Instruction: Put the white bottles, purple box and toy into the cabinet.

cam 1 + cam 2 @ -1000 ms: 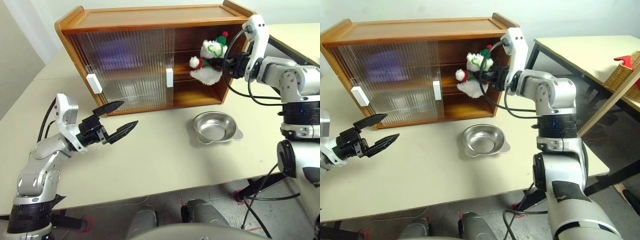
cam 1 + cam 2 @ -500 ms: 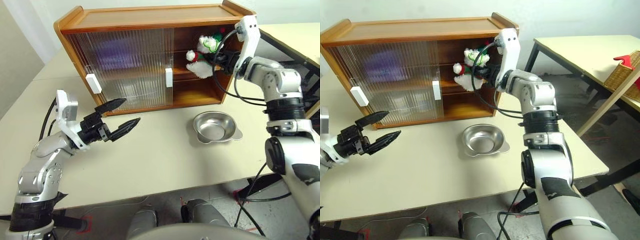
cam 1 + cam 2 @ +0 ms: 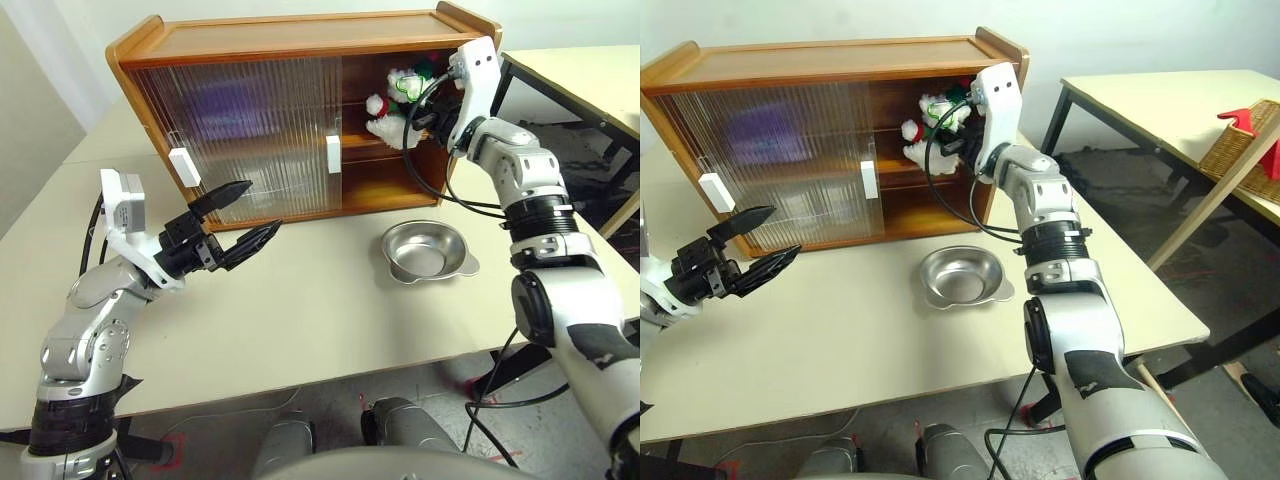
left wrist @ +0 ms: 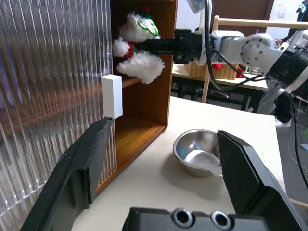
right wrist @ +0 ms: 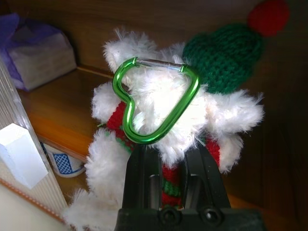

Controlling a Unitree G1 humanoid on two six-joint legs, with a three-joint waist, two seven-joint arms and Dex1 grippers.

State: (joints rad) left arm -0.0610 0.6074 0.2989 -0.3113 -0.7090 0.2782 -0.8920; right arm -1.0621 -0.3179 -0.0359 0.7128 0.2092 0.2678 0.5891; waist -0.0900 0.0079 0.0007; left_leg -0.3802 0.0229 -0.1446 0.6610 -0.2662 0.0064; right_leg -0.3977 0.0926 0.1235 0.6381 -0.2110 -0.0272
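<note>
I have the right end effector (image 5: 166, 159) clamped narrow on the toy (image 3: 392, 103), holding it inside the open right side of the cabinet (image 3: 300, 40), at the level of the upper shelf. The toy's long axis runs roughly upright, green hat (image 5: 224, 57) topmost, and a green heart-shaped clip (image 5: 154, 103) hangs on its back toward my wrist camera. On that shelf to the left I see the purple box (image 5: 38, 50), and below it a blue-and-white cup (image 5: 60, 163). My left end effector (image 3: 238, 218) hangs spread wide and empty over the table (image 3: 320, 320), near the closed doors. A metal dish (image 3: 428, 252) sits on the table on the cabinet's near side.
</note>
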